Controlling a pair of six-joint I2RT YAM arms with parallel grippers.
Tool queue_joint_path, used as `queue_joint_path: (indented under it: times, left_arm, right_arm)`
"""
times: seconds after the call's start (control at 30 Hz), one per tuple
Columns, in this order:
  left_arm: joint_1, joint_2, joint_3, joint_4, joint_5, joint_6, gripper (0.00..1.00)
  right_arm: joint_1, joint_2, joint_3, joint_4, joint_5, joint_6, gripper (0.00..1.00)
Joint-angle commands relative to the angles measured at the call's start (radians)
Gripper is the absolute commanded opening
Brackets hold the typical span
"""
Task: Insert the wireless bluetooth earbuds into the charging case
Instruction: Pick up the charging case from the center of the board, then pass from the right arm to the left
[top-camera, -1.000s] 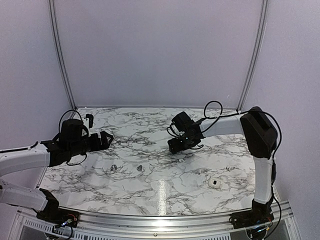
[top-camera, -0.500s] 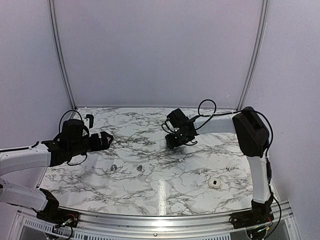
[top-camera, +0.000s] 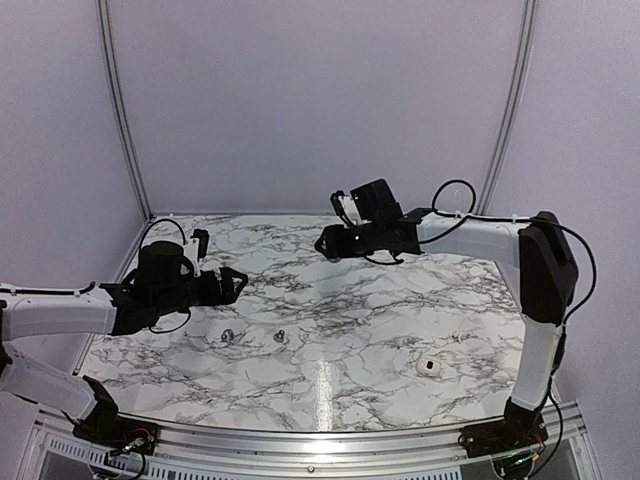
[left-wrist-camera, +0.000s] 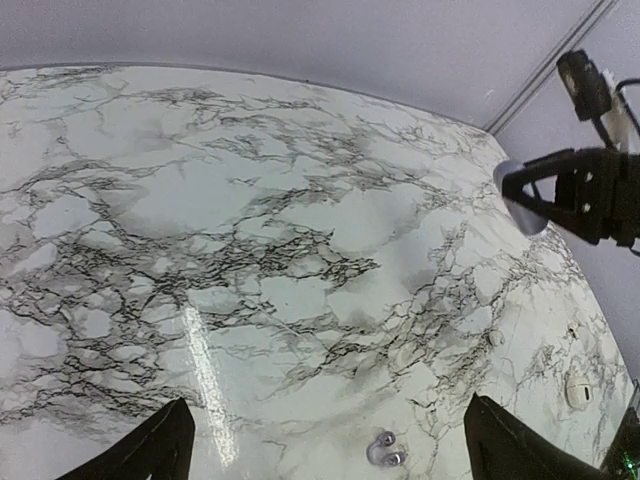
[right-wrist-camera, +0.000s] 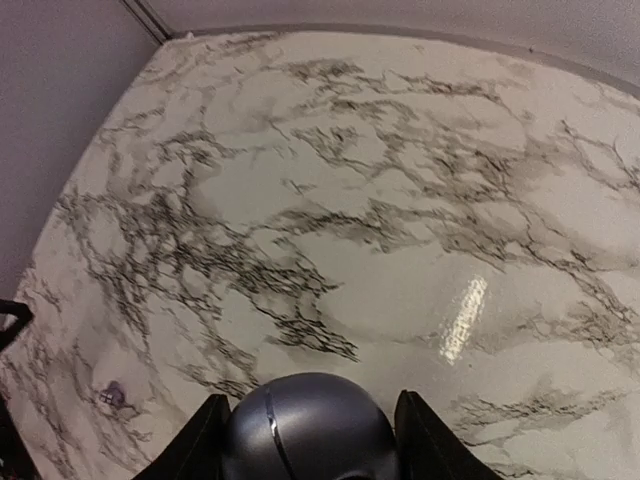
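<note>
Grey-veined white marble pattern covers the worktop (top-camera: 380, 330), and the two wireless bluetooth earbuds (top-camera: 227, 335) lie on it in the near-left part, tiny greyish shiny pieces, the second one (top-camera: 280, 337) a little to the right of the first, apart from each other and loose. The charging case (right-wrist-camera: 305, 430), a dark grey rounded shell with a thin pale seam line over its top, is up off the worktop, clamped between the two fingers of the right gripper (top-camera: 322, 243), one finger on each side of it; the jaws stand partly closed against its sides. That arm reaches out over the back middle of the worktop, well apart from the earbuds. The case's lid is down. The left gripper (top-camera: 238, 284) hangs above the left side of the worktop, pointing toward the middle, with its jaws spread wide and nothing between them; the earbuds lie on the near side of it, untouched. A small white rounded piece (top-camera: 430, 367) with a dark spot sits on the near-right part of the worktop, far from both grippers.
</note>
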Motion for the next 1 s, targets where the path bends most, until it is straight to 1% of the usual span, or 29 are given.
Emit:
queue_joint_path:
  times: [0.0,0.1,0.27,0.37,0.6,0.8,0.97]
  left_arm:
    - [-0.087,0.034,0.019,0.152,-0.057,0.015,0.97]
    - [-0.162,0.055,0.005,0.260,-0.127,0.020,0.97]
    - [-0.255,0.133,0.072,0.282,-0.187,0.063,0.96]
    - [-0.295,0.157,0.097,0.296,-0.246,0.080,0.96]
    - [-0.313,0.167,0.094,0.368,-0.360,0.041,0.95]
    - [-0.328,0.198,0.112,0.412,-0.372,0.040,0.92]
    - [-0.330,0.228,0.128,0.422,-0.381,0.036,0.89]
  right_arm:
    - [0.039,-0.088,-0.016,0.210,-0.089,0.181,0.37]
    - [0.089,-0.113,-0.066,0.336,-0.070,0.306,0.37]
    - [0.164,-0.083,-0.034,0.378,-0.042,0.395,0.38]
    - [0.193,-0.087,-0.062,0.431,-0.030,0.443,0.38]
    - [0.242,-0.120,-0.132,0.506,0.023,0.520,0.38]
    - [0.271,-0.120,-0.163,0.536,0.053,0.581,0.38]
    - [0.281,-0.119,-0.193,0.594,0.055,0.626,0.38]
